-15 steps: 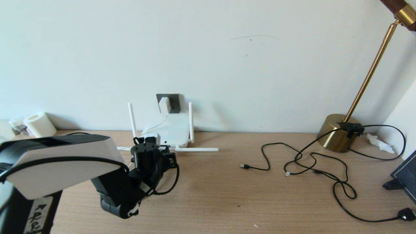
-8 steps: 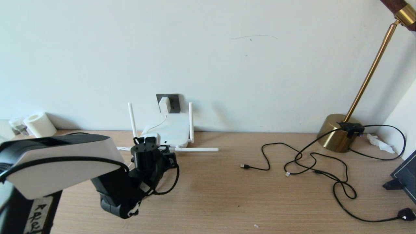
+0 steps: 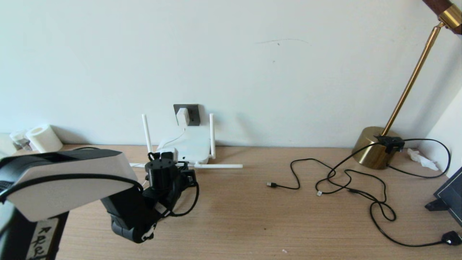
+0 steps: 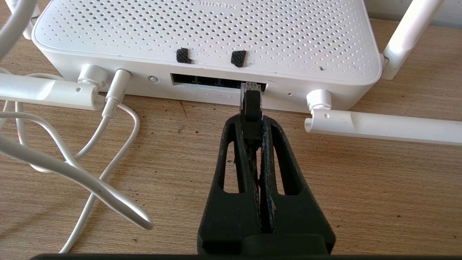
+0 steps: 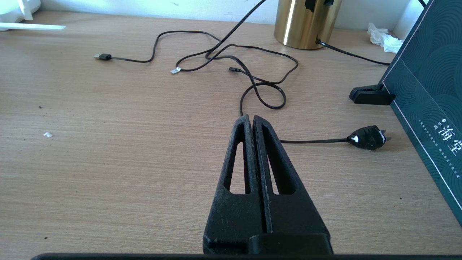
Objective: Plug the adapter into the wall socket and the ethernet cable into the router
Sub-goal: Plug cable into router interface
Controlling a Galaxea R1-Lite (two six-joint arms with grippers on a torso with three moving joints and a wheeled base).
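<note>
The white router (image 4: pixel 205 39) lies on the desk by the wall, its dark port row facing my left gripper (image 4: pixel 251 121). That gripper is shut on the black plug of the ethernet cable (image 4: pixel 251 106). The plug's clear tip meets the right end of the port row; I cannot tell how deep it sits. In the head view the router (image 3: pixel 189 146) sits below the dark grey wall socket (image 3: pixel 191 115), and the white adapter (image 3: pixel 182 116) is on the socket. The adapter's thin white cord (image 4: pixel 108 108) runs into the router's left side. My right gripper (image 5: pixel 251 117) is shut and empty, hovering over bare desk.
Two router antennas (image 4: pixel 382 126) lie flat on the desk on either side of my left fingers. Thin black cords (image 3: pixel 343 180) sprawl at the right near a brass lamp base (image 3: pixel 375 146), a black mains plug (image 5: pixel 368 137) and a dark green box (image 5: pixel 429 90). A white roll (image 3: pixel 43 137) stands far left.
</note>
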